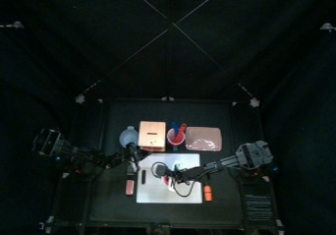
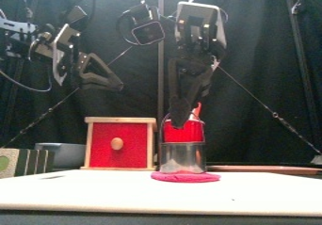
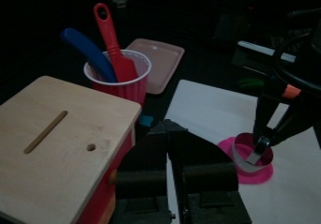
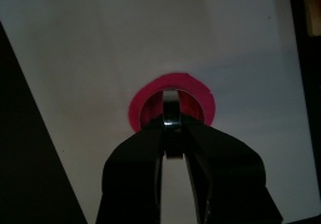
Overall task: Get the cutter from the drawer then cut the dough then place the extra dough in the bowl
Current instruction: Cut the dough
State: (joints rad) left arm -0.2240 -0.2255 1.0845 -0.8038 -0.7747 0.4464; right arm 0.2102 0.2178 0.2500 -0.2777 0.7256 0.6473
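A flat pink dough disc [image 2: 185,178] lies on the white cutting board [image 1: 184,166]. The round metal cutter [image 2: 184,157] stands upright on the dough, and its ring [image 4: 172,109] sits in the disc's middle [image 4: 198,101]. My right gripper [image 2: 190,108] comes down from above and is shut on the cutter's wire handle [image 4: 172,125]. My left gripper [image 3: 174,151] hovers beside the wooden box [image 3: 56,139] with its jaws together and nothing in them. The box's red drawer front [image 2: 120,144] is shut. The blue-grey bowl [image 1: 128,137] stands left of the box.
Behind the board stands a red cup [image 3: 120,76] with a blue and a red spatula, beside a pink tray [image 3: 163,55]. Two small things lie near the board, a pink and dark one at its left [image 1: 129,186] and an orange one at its front right [image 1: 206,194].
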